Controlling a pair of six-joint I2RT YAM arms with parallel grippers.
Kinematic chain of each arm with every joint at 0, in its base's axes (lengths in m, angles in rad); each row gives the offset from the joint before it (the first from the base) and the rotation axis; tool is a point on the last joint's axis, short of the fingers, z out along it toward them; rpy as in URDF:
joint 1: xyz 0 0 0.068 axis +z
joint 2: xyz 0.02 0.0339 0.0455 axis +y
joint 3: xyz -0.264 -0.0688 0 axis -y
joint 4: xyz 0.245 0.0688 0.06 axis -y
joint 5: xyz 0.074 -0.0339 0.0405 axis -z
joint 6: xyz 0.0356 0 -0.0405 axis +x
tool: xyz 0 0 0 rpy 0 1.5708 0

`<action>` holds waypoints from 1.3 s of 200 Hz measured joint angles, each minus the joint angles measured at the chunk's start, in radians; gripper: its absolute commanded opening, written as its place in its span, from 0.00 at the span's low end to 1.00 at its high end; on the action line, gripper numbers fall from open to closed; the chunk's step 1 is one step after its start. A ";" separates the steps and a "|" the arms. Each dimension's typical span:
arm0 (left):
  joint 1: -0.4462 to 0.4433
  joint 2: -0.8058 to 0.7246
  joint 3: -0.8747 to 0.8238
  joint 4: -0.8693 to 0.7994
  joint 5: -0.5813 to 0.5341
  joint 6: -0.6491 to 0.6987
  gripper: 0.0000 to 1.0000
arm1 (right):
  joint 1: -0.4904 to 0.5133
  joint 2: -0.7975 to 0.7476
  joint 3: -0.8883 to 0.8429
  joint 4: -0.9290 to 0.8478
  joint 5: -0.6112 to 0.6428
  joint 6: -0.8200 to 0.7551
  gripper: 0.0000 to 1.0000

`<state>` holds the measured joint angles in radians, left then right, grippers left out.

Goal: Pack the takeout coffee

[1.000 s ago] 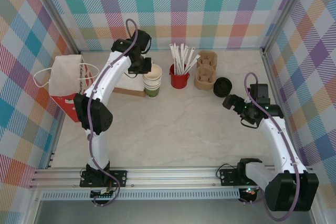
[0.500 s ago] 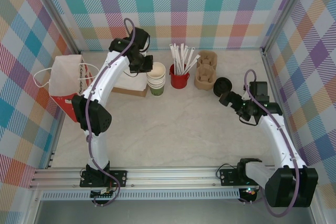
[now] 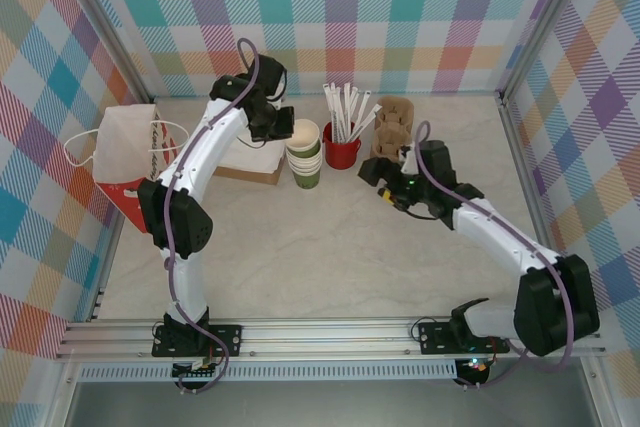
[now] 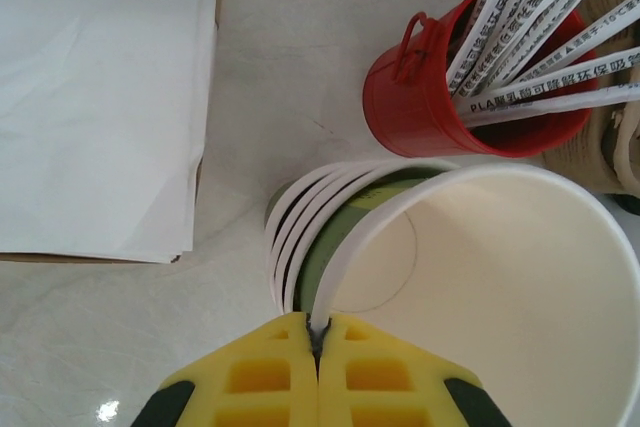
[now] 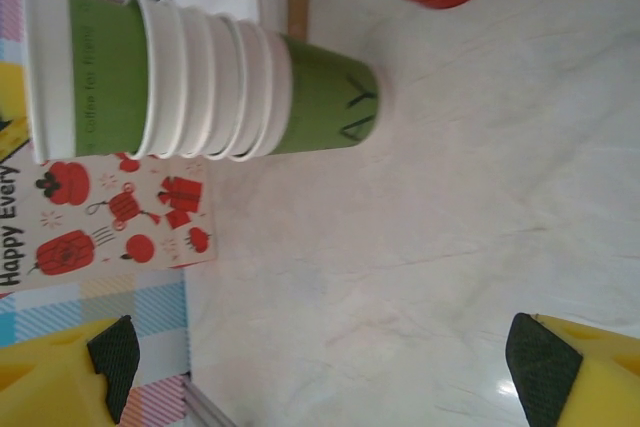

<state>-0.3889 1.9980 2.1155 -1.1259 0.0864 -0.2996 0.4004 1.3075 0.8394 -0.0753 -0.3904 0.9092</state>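
1 red bucket [image 4: 425, 112] holding straws [image 4: 545, 7], left gripper [image 4: 318, 345] pinching cup [image 4: 500, 287] rim, right gripper [image 5: 322, 362] wide

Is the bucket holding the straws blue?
No, the bucket with the white straws in it is bright red.

paper cups [image 3: 305, 159]: one stack, at least five
red cup [image 3: 340, 152]: one
white straws [image 3: 346, 107]: at least six
cardboard carriers [image 3: 393, 113]: one stack
paper bag [image 3: 125, 142]: one

Light: bright, even | shadows: faint | glare: tabletop [image 4: 103, 410] speck | focus: mostly sharp
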 measured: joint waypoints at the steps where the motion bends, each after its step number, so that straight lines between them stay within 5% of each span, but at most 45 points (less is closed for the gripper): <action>1: 0.000 0.000 -0.001 0.000 0.000 0.000 0.00 | 0.002 0.002 0.000 0.004 0.000 0.003 0.96; 56: 0.000 -0.004 -0.026 0.010 0.002 -0.007 0.00 | 0.077 0.104 0.058 0.082 0.043 0.059 0.96; 106: 0.000 -0.095 -0.024 0.009 -0.016 -0.007 0.00 | 0.069 0.068 0.133 -0.077 0.145 -0.072 0.98; 159: -0.027 -0.390 -0.139 0.040 -0.018 -0.027 0.00 | -0.108 -0.030 0.142 -0.271 0.191 -0.235 0.98; 199: -0.240 -0.499 -0.314 0.088 -0.025 -0.065 0.00 | -0.300 -0.050 0.142 -0.393 0.220 -0.356 0.97; 260: -0.463 -0.356 -0.468 0.199 -0.089 -0.160 0.00 | -0.414 0.058 0.185 -0.459 0.272 -0.498 0.83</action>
<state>-0.8520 1.6417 1.6478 -0.9268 -0.0025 -0.4599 -0.0139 1.3659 1.0245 -0.5346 -0.1188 0.4114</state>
